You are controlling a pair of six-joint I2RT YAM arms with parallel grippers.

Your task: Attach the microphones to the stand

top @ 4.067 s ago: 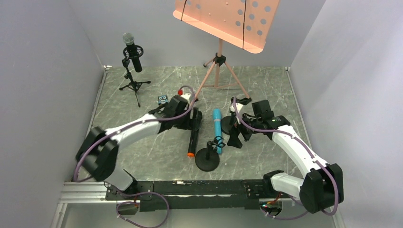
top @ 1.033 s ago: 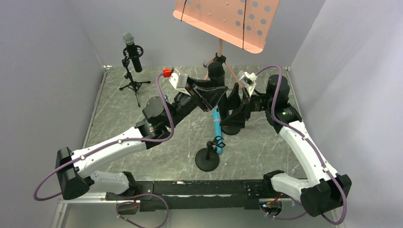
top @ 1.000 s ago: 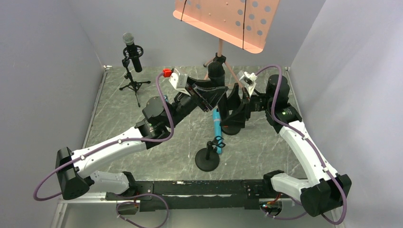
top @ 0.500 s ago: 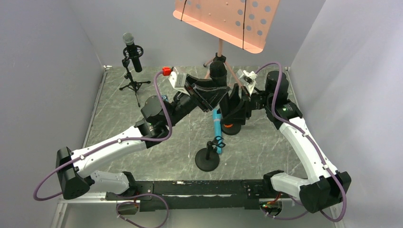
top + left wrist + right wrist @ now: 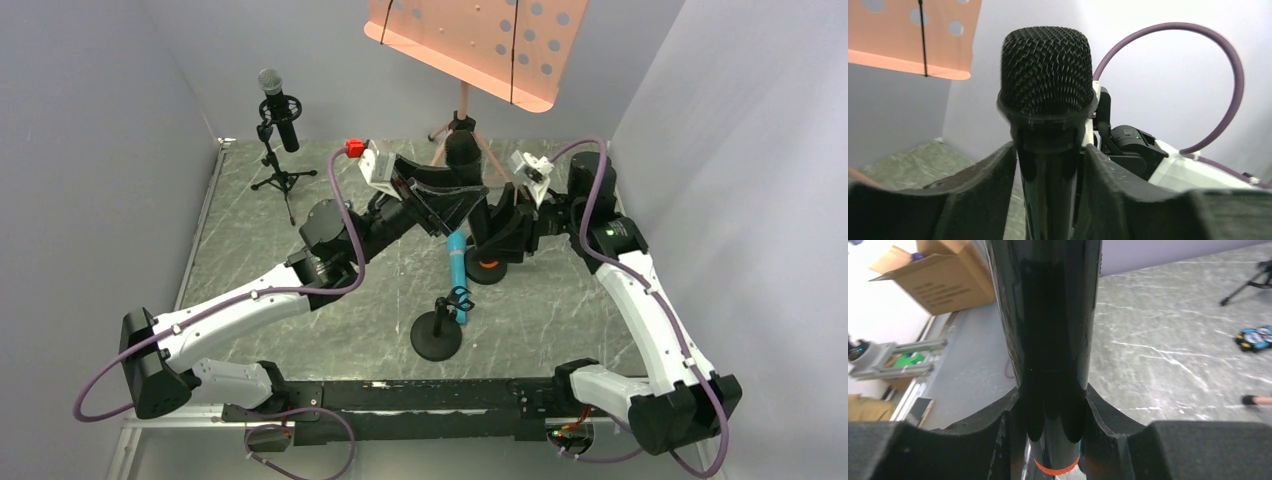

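The black microphone (image 5: 462,150) with an orange end cap (image 5: 487,265) stands upright in the air above mid-table. My right gripper (image 5: 497,225) is shut on its lower body (image 5: 1048,305), just above the orange ring (image 5: 1055,467). My left gripper (image 5: 452,195) is open around the neck under the mesh head (image 5: 1047,70), with thin gaps at both fingers (image 5: 988,175). The turquoise microphone (image 5: 457,260) lies on the table below. A short stand on a round base (image 5: 436,338) has an empty clip (image 5: 460,298). The silver-headed microphone (image 5: 278,108) sits in a tripod stand (image 5: 283,180) at the back left.
An orange music stand (image 5: 470,45) on a tripod (image 5: 460,130) rises at the back centre. A second round black base (image 5: 478,280) lies partly hidden under the held microphone. A small owl figurine (image 5: 1254,337) sits on the marble table. A cardboard box (image 5: 933,277) stands beyond the table.
My right gripper has shut on the black microphone's lower body. My left gripper's jaws have spread off its neck. The microphone and both grippers shifted slightly right.
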